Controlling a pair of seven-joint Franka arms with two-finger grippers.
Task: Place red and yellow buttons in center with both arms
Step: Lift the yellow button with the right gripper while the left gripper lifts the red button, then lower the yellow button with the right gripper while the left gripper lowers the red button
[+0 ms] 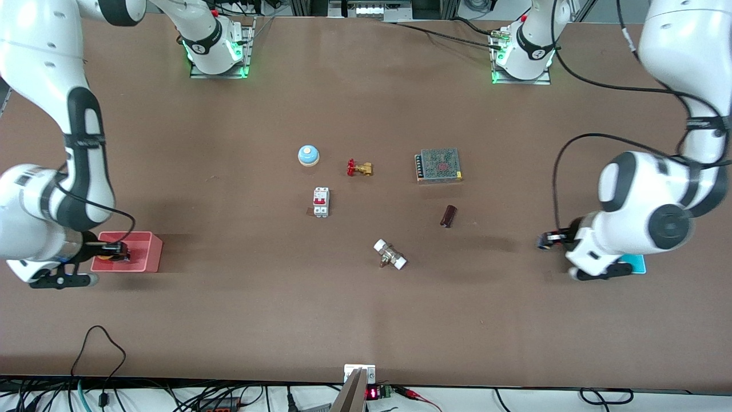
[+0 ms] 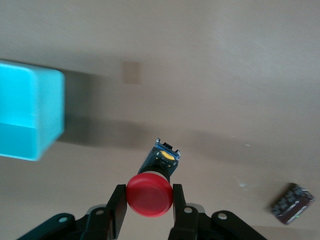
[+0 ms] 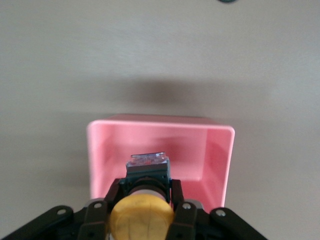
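Left claw (image 2: 148,206) clamps the red button (image 2: 149,194); right claw (image 3: 141,212) apparently clamps the yellow button (image 3: 142,216) above the pink bin (image 3: 220,150).

A blue-and-white dome bell (image 1: 308,155) sits near mid-table, with a brass valve with a red handle (image 1: 359,168) beside it and a metal mesh-topped box (image 1: 439,165), apparently a power supply, toward the left arm's end. Nearer the front camera lie a white-and-red circuit breaker (image 1: 321,202), a small dark brown cylinder (image 1: 448,216) and a metal fitting with white ends (image 1: 390,254). A pink bin (image 1: 146,252) and a cyan bin (image 1: 635,264) stand at the table's two ends.
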